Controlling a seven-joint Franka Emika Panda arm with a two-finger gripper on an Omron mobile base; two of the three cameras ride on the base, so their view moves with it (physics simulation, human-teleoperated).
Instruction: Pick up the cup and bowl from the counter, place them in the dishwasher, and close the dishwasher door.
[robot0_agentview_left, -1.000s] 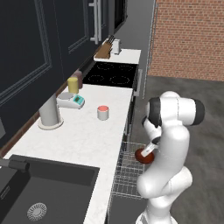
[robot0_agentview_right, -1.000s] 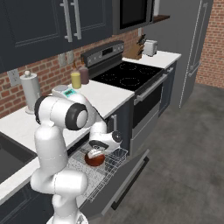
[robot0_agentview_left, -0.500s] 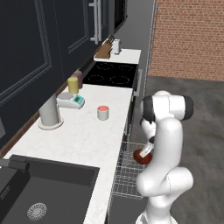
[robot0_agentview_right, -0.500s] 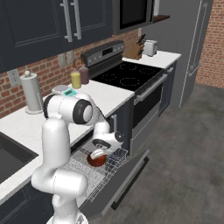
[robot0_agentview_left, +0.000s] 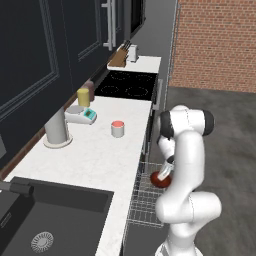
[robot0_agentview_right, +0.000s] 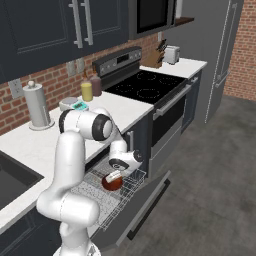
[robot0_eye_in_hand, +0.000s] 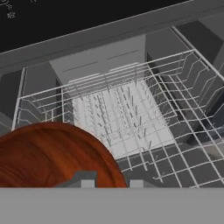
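My gripper (robot0_agentview_right: 116, 176) is shut on the rim of the glossy reddish-brown bowl (robot0_agentview_right: 112, 183), which hangs low over the pulled-out silver wire rack (robot0_agentview_right: 97, 196) of the dishwasher. The dark dishwasher door (robot0_agentview_right: 146, 204) lies folded down in front of the rack. From the left base view, the bowl (robot0_agentview_left: 160, 179) hangs beside the counter's edge, partly behind my arm. In the hand view the bowl (robot0_eye_in_hand: 48, 157) fills the lower left, with the rack (robot0_eye_in_hand: 124, 109) beneath it. The cup (robot0_agentview_left: 117, 128), pale with a salmon-red rim, stands upright on the white counter (robot0_agentview_left: 95, 157).
A tall grey cylinder on a round base (robot0_agentview_left: 56, 130), a small scale (robot0_agentview_left: 82, 115) and a yellow cylinder (robot0_agentview_left: 83, 97) stand along the counter's back. The black sink (robot0_agentview_left: 47, 215) is at the near end. The black stove (robot0_agentview_left: 127, 85) lies beyond the counter.
The arm's upper joints have swung slightly while the bowl stayed held low over the rack, shifting only a little. The cup has not moved.
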